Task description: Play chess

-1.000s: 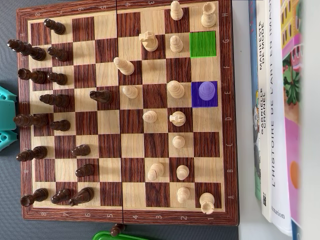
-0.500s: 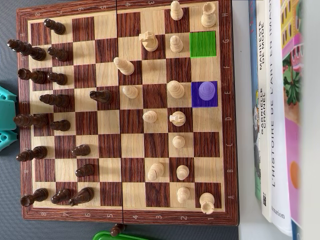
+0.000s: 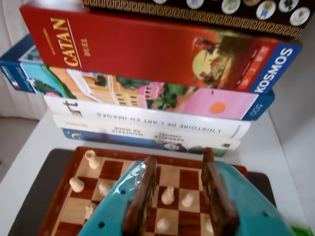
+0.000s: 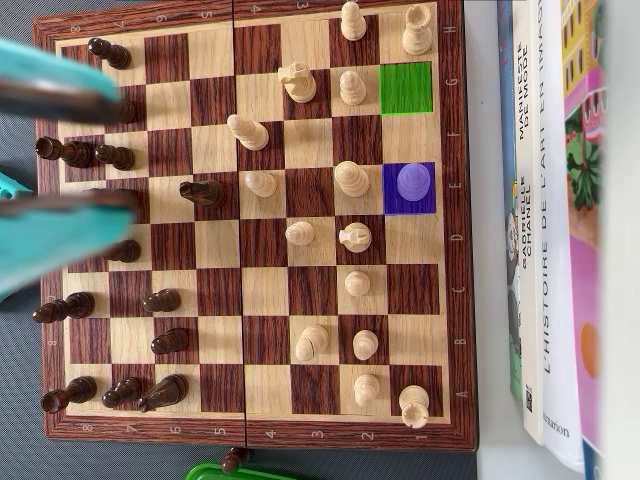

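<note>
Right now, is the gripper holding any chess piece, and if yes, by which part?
Nothing is held. The gripper is open, and the gap between its fingers shows only the chessboard below. In the overhead view it hovers over the board's left side, empty.

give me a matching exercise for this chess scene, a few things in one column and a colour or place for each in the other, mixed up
Things:
1. king
2. empty marked square
3. gripper
4. Catan box

Colour or place:
A. red, high in the stack of books and boxes in the wrist view
B. green highlight
C. teal, open, over the dark pieces at the left of the overhead view
D. on the purple square

Pairs: 1-D, 2-B, 3-C, 4-A
</note>
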Tool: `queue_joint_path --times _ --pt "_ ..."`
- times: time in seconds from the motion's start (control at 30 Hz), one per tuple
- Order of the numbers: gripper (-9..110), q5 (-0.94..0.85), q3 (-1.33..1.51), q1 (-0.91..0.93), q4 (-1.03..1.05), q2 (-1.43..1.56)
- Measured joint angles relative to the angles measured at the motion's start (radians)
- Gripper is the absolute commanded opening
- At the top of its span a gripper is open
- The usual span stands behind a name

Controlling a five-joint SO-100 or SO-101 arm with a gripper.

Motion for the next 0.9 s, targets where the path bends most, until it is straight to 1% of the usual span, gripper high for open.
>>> queue_joint_path --times 0.23,0.4,0.73,0.9 --pt "15 0.069 -0.123 0.000 0.196 -0.166" --pt "15 0.138 -0.215 -0.005 0.278 -0.296" --pt "15 0.299 -0.365 -0.063 0.314 -0.597" --pt "15 0.330 -0.446 -0.066 0.316 -0.709"
